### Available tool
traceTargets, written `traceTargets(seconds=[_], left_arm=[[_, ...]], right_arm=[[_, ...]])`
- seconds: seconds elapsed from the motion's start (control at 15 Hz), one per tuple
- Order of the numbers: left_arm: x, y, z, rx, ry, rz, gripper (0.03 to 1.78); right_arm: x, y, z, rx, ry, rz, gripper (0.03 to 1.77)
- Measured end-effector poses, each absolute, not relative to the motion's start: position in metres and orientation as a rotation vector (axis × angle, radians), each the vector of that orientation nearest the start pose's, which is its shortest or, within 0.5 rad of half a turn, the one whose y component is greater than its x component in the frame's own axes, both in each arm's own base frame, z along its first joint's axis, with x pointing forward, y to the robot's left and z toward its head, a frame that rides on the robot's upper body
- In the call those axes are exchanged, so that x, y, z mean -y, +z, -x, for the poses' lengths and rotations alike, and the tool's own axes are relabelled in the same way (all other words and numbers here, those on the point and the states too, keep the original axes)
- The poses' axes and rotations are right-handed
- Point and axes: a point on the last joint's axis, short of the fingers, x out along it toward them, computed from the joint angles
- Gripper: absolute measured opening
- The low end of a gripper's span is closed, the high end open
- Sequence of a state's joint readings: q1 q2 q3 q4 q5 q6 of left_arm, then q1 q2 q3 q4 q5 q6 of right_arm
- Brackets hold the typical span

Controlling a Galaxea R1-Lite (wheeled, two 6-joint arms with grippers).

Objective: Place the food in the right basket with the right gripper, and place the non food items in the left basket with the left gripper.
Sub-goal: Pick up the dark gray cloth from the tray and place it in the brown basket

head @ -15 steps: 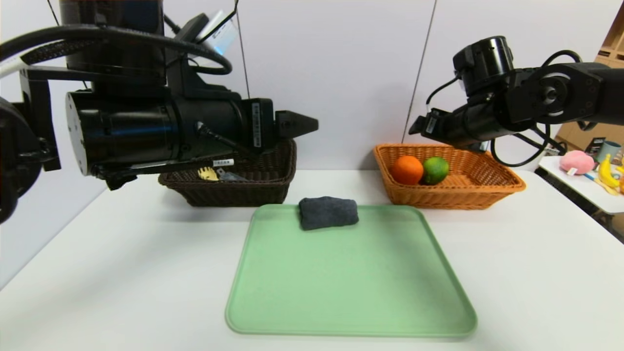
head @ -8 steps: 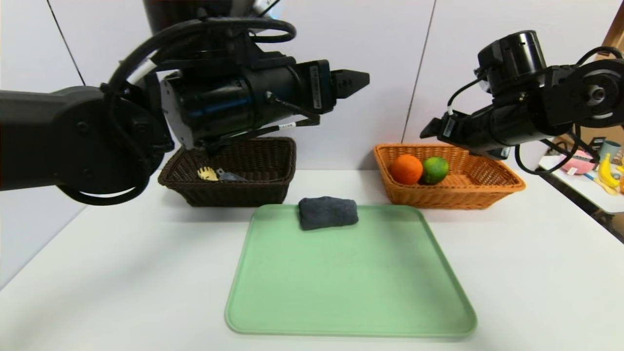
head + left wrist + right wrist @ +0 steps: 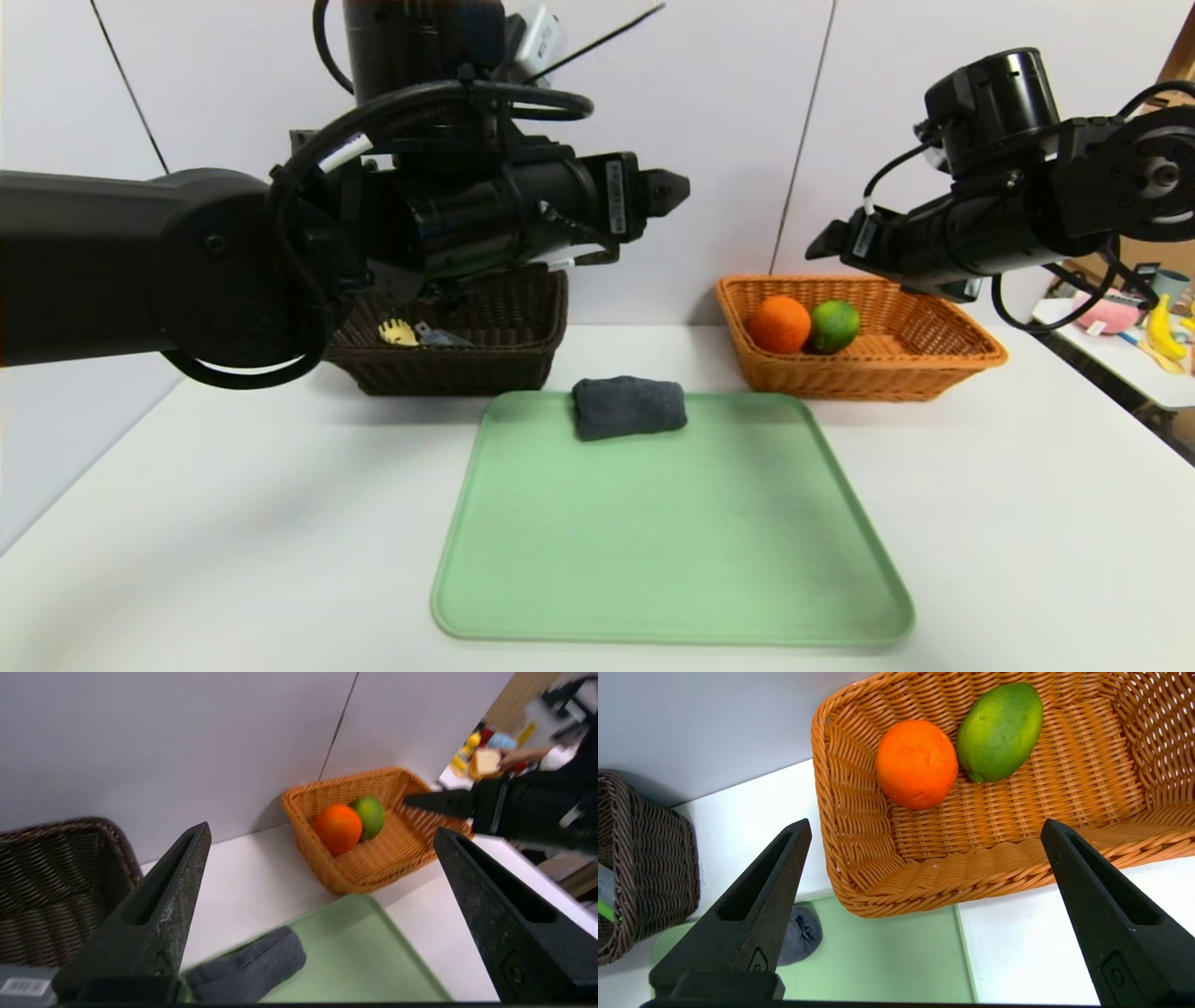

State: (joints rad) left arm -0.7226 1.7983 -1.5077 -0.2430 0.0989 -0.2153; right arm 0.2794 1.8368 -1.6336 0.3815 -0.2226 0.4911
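I am holding my left gripper high above the tray, fingers wide with nothing between them, which is probably giving me room to come down around the grey towel. The towel is lying folded near the far edge of the green tray, on the side nearer the dark basket, so I am judging it the one non-food item awaiting transfer. Its likely destination is already holding the yellow fork-spoon and a grey case; I am reading that basket as the non-food side. My right gripper is hanging above the tan basket, fingers also wide and empty. Below it, the orange and the green citrus are resting side by side inside, so the food share is looking complete and that arm is needing only to stay out of the way. For the next move I am favouring a straight descent, closing across the soft roll deeply enough that a loose fold is not slipping out.
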Motion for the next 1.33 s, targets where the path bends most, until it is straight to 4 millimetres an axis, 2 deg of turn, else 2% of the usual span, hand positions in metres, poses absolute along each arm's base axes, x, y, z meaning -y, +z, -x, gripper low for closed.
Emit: traceTargets(seconds=[0.2,0.4,0.6,0.87,1.13,1.33], left_arm=[[0.229,0.300,-0.265,-0.226,-0.619,-0.049,1.69],[0.224,0.298,-0.273,-0.214,-0.739,-0.207,1.69],[0.227,0.294,-0.283,-0.238,-0.918,-0.226,1.69],[0.235,0.276,-0.299,-0.286,-1.099,-0.259,1.69],[0.245,0.262,-0.323,-0.321,-1.160,-0.276,1.69],[0.248,0.250,-0.331,-0.439,-1.172,-0.305,1.69]], right_arm=[[-0.092,0.273,-0.337,-0.563,-0.083,-0.332,1.69],[-0.090,0.272,-0.338,-0.567,-0.077,-0.337,1.69],[-0.089,0.271,-0.339,-0.573,-0.075,-0.342,1.69],[-0.089,0.270,-0.340,-0.582,-0.055,-0.349,1.69],[-0.090,0.265,-0.339,-0.608,-0.037,-0.351,1.69],[-0.090,0.261,-0.340,-0.621,-0.030,-0.352,1.70]])
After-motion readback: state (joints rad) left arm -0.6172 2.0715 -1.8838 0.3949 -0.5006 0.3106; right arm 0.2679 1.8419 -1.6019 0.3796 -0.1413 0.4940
